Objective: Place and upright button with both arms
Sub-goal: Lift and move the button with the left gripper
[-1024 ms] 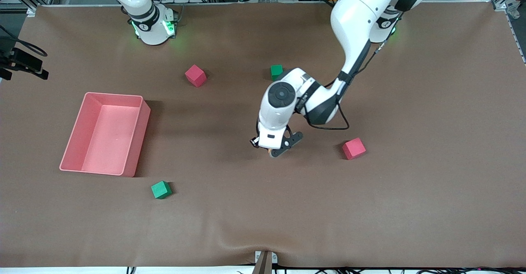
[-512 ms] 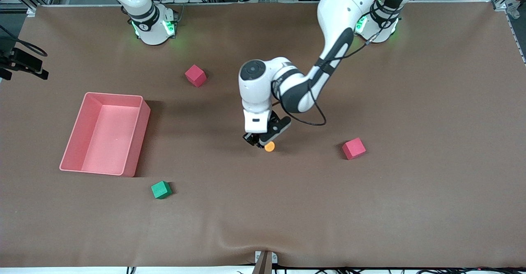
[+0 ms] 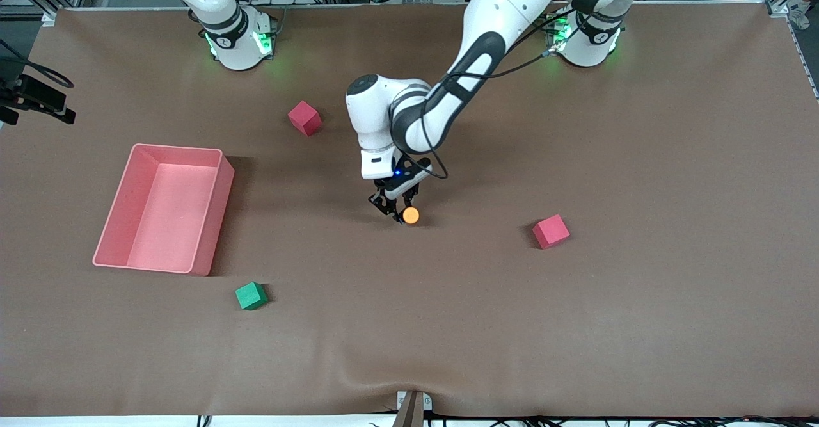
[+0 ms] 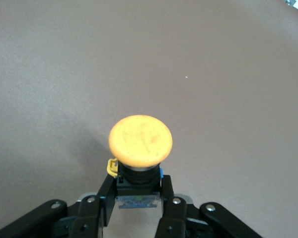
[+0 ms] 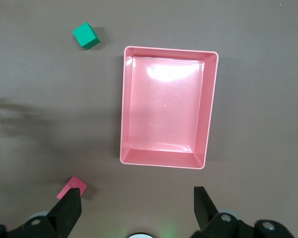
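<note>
Front view, one button (image 3: 411, 215), two red cubes (image 3: 304, 118)

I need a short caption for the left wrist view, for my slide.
Left gripper shut on the button, its orange cap facing the camera above the brown table.

The brown desk (image 3: 640, 324) carries a pink bin (image 3: 163, 208), two red cubes (image 3: 304, 118) (image 3: 551, 231) and a green cube (image 3: 251, 296), all well apart from the left hand (image 3: 398, 212).
</note>
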### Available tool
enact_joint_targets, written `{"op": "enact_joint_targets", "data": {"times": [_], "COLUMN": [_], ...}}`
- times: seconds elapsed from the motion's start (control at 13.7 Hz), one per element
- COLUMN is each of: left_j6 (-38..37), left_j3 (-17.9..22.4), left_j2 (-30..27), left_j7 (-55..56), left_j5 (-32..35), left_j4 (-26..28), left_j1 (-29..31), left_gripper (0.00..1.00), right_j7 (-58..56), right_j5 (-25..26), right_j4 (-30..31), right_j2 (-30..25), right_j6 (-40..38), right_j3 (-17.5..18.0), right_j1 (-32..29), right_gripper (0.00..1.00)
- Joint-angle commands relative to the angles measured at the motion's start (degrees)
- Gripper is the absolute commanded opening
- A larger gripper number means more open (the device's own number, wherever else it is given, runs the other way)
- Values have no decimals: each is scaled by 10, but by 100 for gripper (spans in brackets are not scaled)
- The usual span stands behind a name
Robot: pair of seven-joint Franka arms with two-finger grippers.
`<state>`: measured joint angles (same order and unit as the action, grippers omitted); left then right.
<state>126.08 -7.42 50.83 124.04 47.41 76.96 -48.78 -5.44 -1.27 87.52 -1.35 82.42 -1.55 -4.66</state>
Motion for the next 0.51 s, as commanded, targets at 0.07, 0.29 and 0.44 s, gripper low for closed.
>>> {"op": "enact_joint_targets", "data": {"times": [0.07, 0.29, 0.44], "left_j6": [-30, -36, -36], "left_j3": [8, 9, 29], "left_j2": [11, 37, 45], "left_j7": [9, 12, 13], "left_j5": [54, 78, 78], "left_j4": [-1, -1, -1], "left_j1": [-15, -24, -39], "left_gripper": [0, 0, 0], "right_j7": [4, 5, 5], "right_j5": [-5, -5, -5], "right_j4": [-8, -8, -8], "right_j2": [-1, -1, -1], "right_j6": [-5, -5, -6], "right_j3": [8, 8, 9], "right_j1": [-11, -11, -9], "right_gripper": [100, 100, 100]}}
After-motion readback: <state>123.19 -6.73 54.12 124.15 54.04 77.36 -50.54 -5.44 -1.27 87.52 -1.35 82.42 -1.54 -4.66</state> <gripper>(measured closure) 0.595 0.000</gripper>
